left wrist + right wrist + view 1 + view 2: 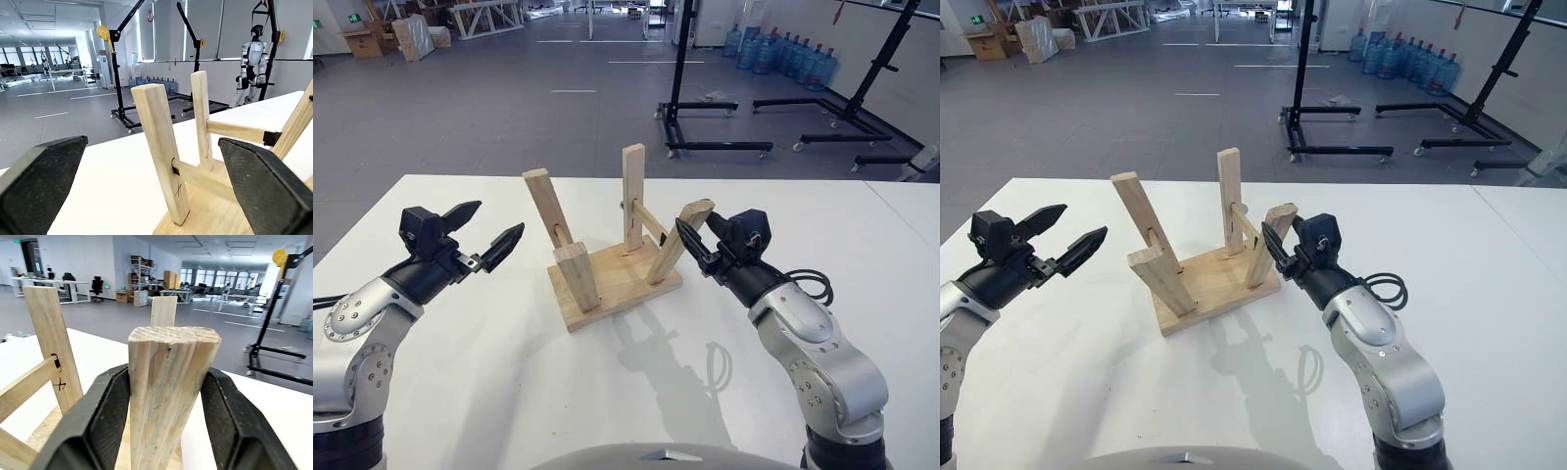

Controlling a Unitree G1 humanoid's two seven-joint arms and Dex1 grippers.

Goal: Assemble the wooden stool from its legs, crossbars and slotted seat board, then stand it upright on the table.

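My right pincer [690, 240] is clamped on the free upper end of one wooden leg [171, 382], a pad pressed to each side face. My left pincer [497, 221] hangs with its fingers spread wide and nothing between them.

The stool [1205, 286] lies upside down between the two pincers. Its slotted seat board [619, 282] is flat on the table [460, 372] and all four legs point up. The tall leg [548, 208] nearest the left pincer stands just beyond its tips, apart from them. A crossbar [649, 220] runs from the clamped leg away from the right pincer to the far leg [633, 196].

As I read it, the crossbar's black end still has to go fully into the clamped leg, and what remains after that is turning the stool upright. To do that well I should not lever on the one clamped leg, which leans and could work loose from its slot. I would bring the left pincer in square on the leg ahead of it and close low, near the board. Then I would lift both sides together and roll the stool slowly, keeping the grips level so no joint twists. I would let go only once all four leg ends rest on the table.
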